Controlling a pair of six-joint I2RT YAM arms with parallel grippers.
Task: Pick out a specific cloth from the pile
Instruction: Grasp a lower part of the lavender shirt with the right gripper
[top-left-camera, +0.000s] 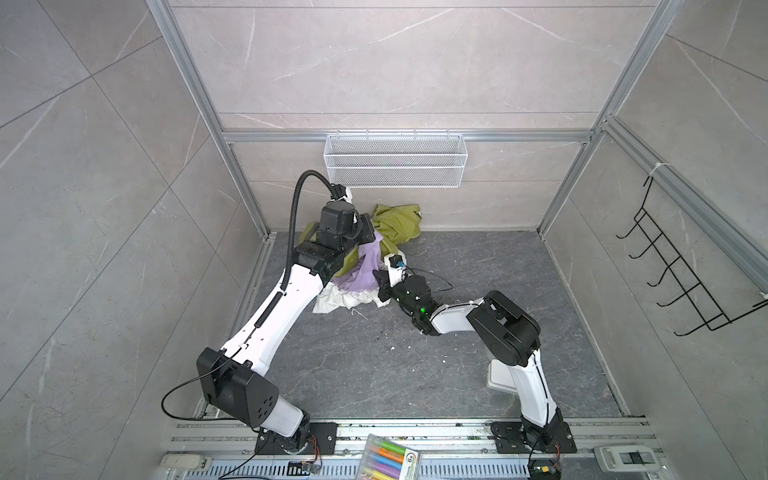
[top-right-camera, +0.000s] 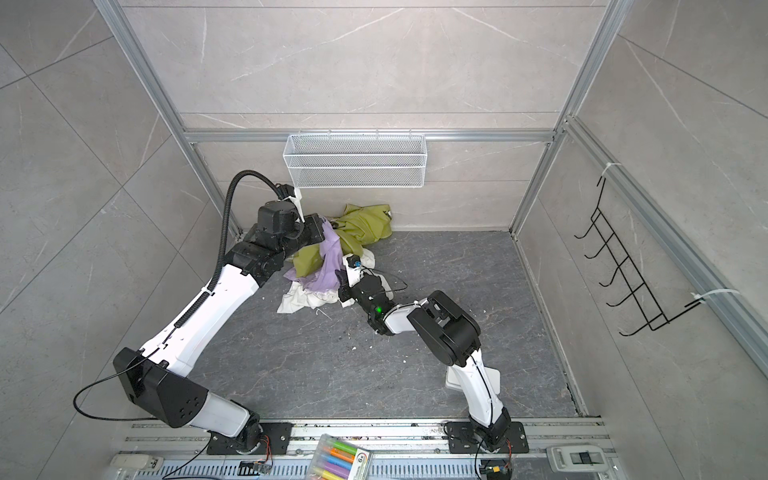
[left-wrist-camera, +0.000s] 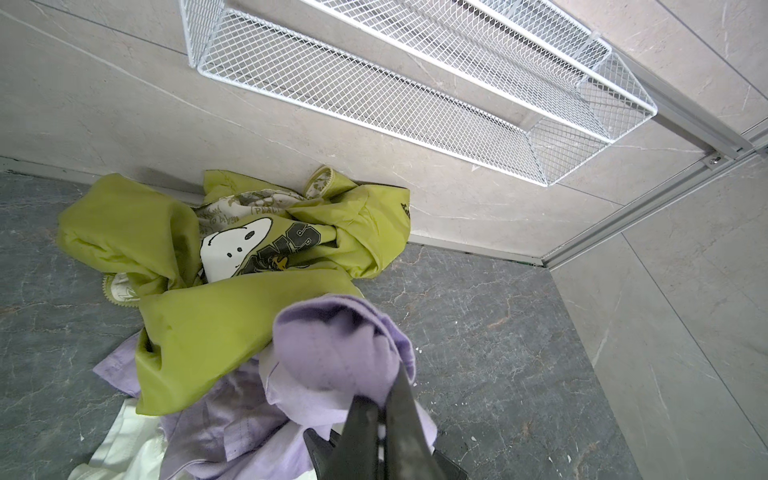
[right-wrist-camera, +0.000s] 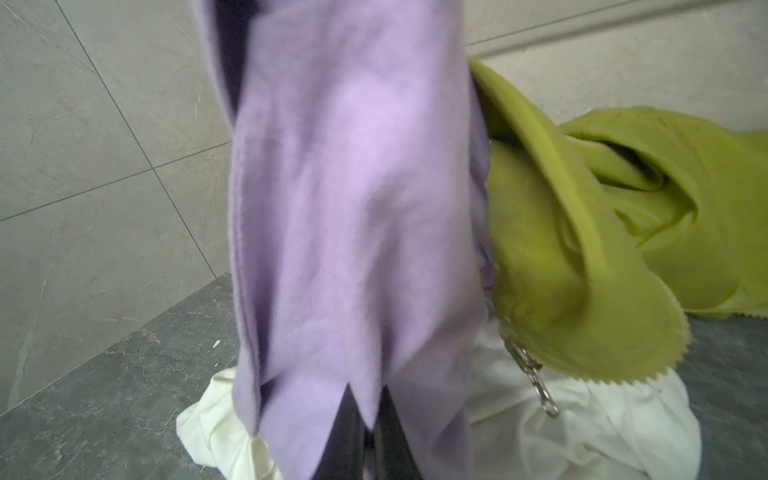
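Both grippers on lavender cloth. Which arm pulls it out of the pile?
Probably right: right gripper pinches the cloth low, beside bare floor; the left gripper holds its top, stretched over the pile by the wall.

Pale grey stone-look tile panels form the left wall (top-left-camera: 83, 187), far wall (top-left-camera: 395, 62) and right wall (top-left-camera: 715, 104), joined by silver aluminium frame bars (top-left-camera: 189, 79), and soft even light leaves only faint shadows. A white wire-mesh basket (top-left-camera: 395, 168) hangs on the far wall above the dark grey veined floor (top-left-camera: 374, 382), which carries scattered white specks (top-left-camera: 390, 347) near its middle. On the right wall a black wire hook rack (top-left-camera: 681, 286) is tied on with white cable ties (top-left-camera: 660, 167), and along the near edge a slotted metal rail (top-left-camera: 436, 432) holds a pack of coloured markers (top-left-camera: 388, 457).
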